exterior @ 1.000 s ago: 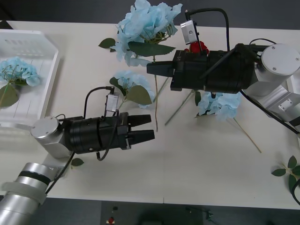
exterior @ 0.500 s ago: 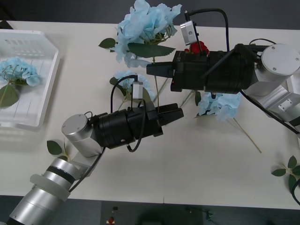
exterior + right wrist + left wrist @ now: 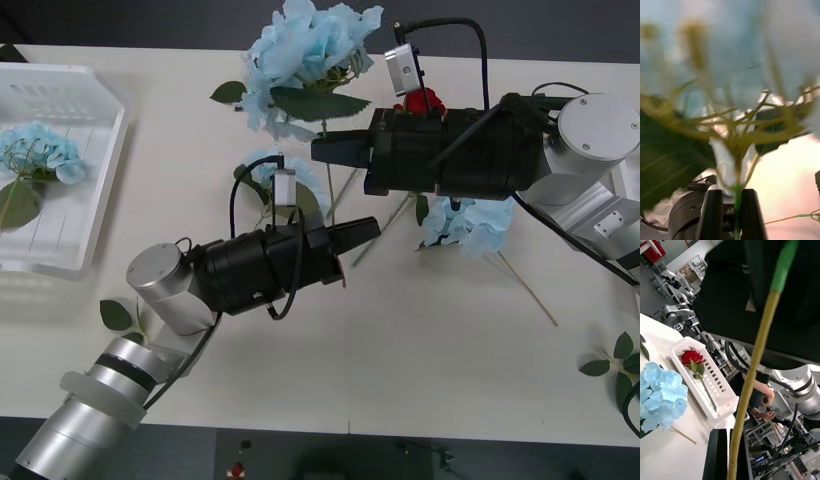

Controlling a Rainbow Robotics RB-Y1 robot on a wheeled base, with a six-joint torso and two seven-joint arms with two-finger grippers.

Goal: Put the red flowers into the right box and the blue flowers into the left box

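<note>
Right gripper [image 3: 325, 150], fingers opening around the green stem [image 3: 738, 195] of a blue hydrangea [image 3: 310, 50] held over the far centre of the table [image 3: 420, 350]. Left gripper [image 3: 365, 232], just nearer, closed around the same stem's lower tan length [image 3: 752, 367]. Other blue hydrangeas lie beneath and right of the arms [image 3: 470, 222]; one rests in the left basket [image 3: 60, 255]. A red rose [image 3: 690, 357] lies in the right box [image 3: 720, 405].
</note>
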